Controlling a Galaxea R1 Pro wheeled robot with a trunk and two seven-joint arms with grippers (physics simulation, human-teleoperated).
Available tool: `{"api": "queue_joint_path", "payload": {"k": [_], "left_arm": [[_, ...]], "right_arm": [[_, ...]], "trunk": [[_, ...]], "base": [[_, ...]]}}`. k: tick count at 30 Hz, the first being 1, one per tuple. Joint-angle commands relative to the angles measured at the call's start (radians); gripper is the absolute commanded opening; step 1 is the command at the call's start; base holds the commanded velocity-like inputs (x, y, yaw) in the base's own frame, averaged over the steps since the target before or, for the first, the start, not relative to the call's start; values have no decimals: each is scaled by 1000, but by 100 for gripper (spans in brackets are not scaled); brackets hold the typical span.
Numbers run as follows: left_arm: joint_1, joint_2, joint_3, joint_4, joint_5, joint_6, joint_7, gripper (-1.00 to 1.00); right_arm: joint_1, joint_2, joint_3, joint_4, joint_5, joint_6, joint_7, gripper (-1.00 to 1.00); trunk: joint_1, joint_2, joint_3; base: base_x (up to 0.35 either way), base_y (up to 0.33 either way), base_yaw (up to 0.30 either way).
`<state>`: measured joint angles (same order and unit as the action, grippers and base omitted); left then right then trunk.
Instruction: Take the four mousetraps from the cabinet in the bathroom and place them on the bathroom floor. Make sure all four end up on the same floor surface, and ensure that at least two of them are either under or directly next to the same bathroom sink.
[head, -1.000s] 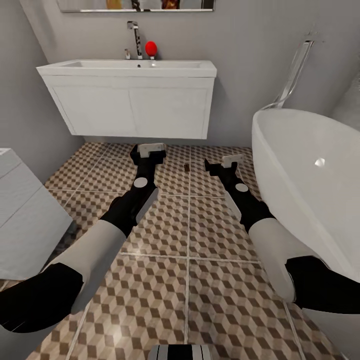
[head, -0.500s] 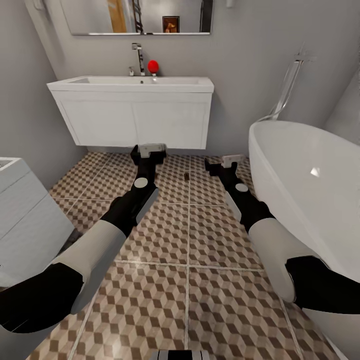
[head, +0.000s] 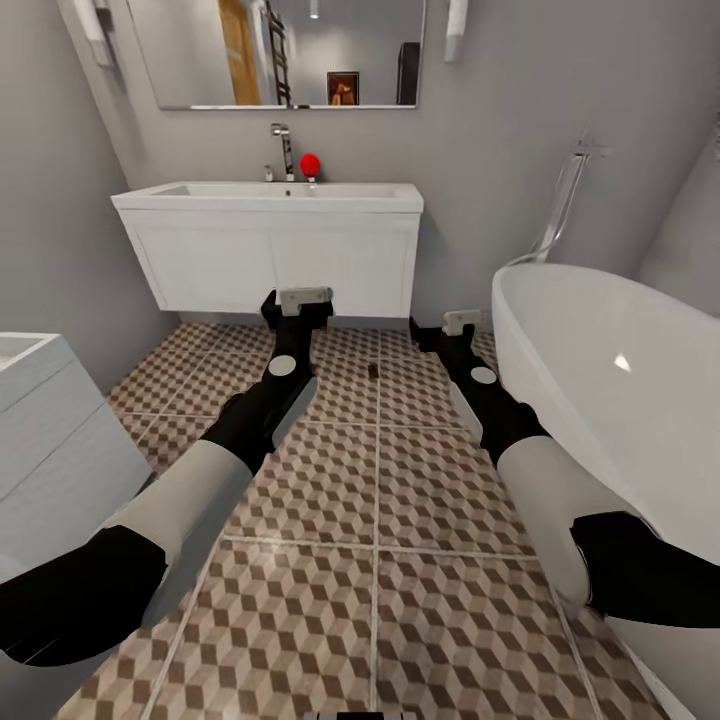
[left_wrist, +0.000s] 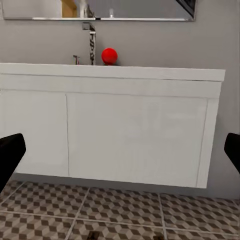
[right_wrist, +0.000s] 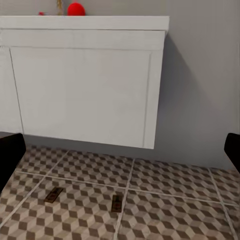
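Observation:
One mousetrap (head: 373, 370) lies flat on the bathroom floor (head: 330, 500), between my two arms and just in front of the white sink unit (head: 280, 255). The right wrist view has two mousetraps (right_wrist: 53, 194) (right_wrist: 116, 203) on the tiles before that unit. My left gripper (head: 298, 300) (left_wrist: 120, 155) is open, with nothing between its fingers. My right gripper (head: 455, 322) (right_wrist: 120, 155) is also open and holds nothing. Both hang above the floor, pointing at the sink unit. The cabinet is in view.
A white bathtub (head: 600, 380) fills the right side, close to my right arm. A white unit (head: 50, 440) stands at the left. On the sink top are a tap (head: 285, 150) and a red ball (head: 310, 164), under a wall mirror (head: 290, 50).
The whole picture has shifted: the sink unit now looks smaller and lower, and more of the mirror shows, so the camera has moved. Both arms keep the same pose.

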<state>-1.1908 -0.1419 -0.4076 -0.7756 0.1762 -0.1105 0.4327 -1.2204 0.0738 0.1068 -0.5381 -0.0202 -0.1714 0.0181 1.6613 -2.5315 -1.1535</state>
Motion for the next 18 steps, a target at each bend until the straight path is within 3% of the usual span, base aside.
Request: {"api": "queue_joint_path", "payload": {"k": [1,18], "left_arm": [[-1,1,-5,1,11,-6,6,100],[2,1,-11,0,11,-6,7,100]], "right_arm": [[-1,0,1,1,-2,-4,2,100],[-1,0,1,10,-2,-4,2,100]], "trunk": [[-1,0,3],[-7,4,61]], "base": [[0,0,0],[0,0,0]]}}
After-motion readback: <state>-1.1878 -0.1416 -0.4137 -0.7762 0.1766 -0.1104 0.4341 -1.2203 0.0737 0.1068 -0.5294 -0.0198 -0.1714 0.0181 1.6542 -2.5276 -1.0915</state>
